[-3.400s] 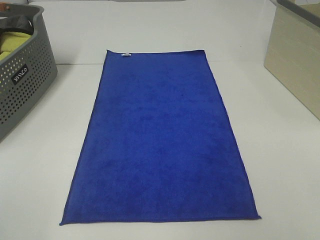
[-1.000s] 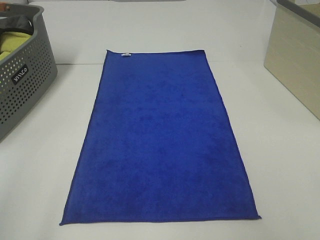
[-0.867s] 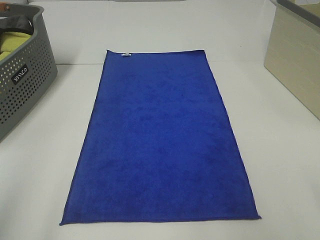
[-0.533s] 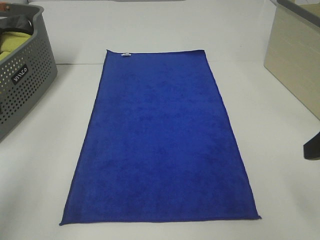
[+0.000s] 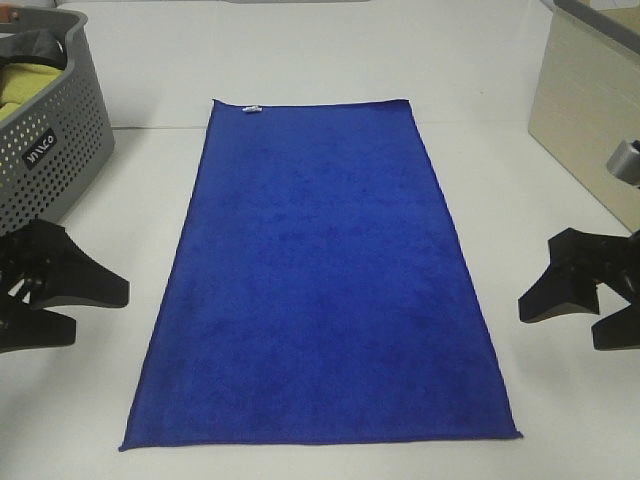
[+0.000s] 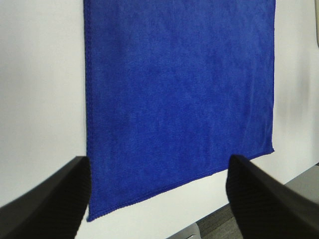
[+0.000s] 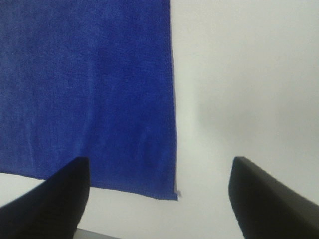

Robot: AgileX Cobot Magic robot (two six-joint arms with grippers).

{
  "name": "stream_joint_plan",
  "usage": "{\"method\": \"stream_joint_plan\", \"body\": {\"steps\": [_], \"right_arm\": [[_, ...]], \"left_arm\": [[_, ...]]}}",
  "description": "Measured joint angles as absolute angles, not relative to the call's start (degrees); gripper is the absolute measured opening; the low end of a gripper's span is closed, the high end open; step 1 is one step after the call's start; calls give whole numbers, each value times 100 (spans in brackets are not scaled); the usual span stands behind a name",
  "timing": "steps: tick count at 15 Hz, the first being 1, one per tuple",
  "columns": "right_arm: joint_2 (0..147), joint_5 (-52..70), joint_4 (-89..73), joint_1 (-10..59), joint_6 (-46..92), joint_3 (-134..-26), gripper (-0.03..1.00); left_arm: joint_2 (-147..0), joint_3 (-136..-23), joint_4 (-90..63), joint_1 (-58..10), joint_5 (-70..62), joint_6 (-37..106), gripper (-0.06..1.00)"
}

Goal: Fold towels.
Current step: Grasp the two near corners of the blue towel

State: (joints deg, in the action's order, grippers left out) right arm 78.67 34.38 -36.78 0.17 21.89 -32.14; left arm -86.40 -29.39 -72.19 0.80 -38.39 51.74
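The royal-blue towel (image 5: pixel 320 275) lies flat and unfolded on the white table, with its small white tag (image 5: pixel 252 109) on the far short edge. It also shows in the left wrist view (image 6: pixel 179 94) and in the right wrist view (image 7: pixel 84 89). My left gripper (image 5: pixel 85 310) is open above the table, left of the towel's near half and clear of it. My right gripper (image 5: pixel 585 315) is open on the right side of the towel's near half, also clear of it. Both are empty.
A grey perforated basket (image 5: pixel 50 160) with a yellow-green cloth (image 5: pixel 25 85) inside stands at the far left. A beige box (image 5: pixel 590 110) stands at the far right. The table's near edge lies just beyond the towel's near hem.
Both grippers have come into the high view, the left from the left edge and the right from the right edge. The towel has not moved.
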Motion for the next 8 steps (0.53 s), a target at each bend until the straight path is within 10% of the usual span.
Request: {"method": "stream_joint_plan", "body": {"steps": [8], "right_arm": [[9339, 3014, -4939, 17, 3730, -3226, 73]], "left_arm": [[-10153, -2951, -8010, 11, -3724, 6411, 72]]}}
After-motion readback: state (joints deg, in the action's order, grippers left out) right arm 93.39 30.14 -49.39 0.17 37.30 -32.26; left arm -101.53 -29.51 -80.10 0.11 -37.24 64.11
